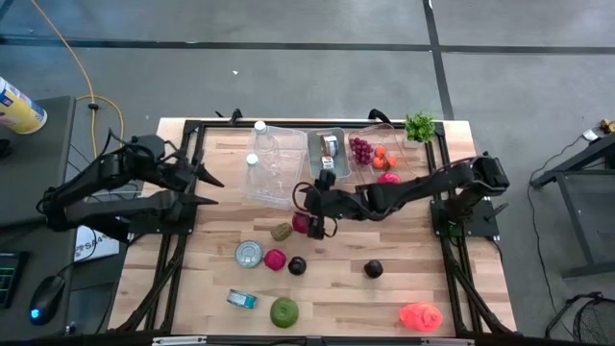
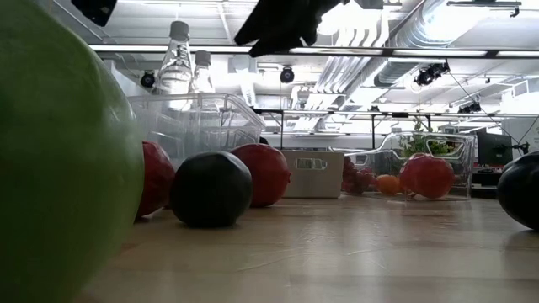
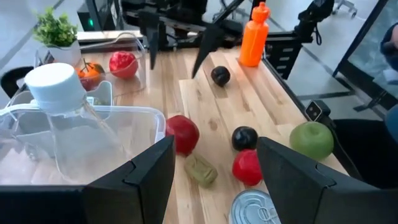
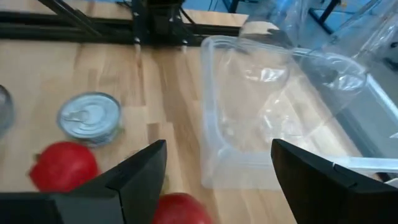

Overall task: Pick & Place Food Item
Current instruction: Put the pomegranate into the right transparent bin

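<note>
Right hand (image 1: pixel 312 213), fingers apart, hovers over the red fruit (image 1: pixel 303 223) lying on the worktop (image 1: pixel 384 298) beside the clear bin (image 1: pixel 274 168); nothing grasped yet. Left hand (image 1: pixel 207 189), fingers apart, waits.

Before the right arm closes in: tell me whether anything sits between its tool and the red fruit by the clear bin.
Nothing visible does. The right tool hangs open directly over the red fruit, beside the clear bin. The olive piece lies beside the fruit, clear of the path.
</note>
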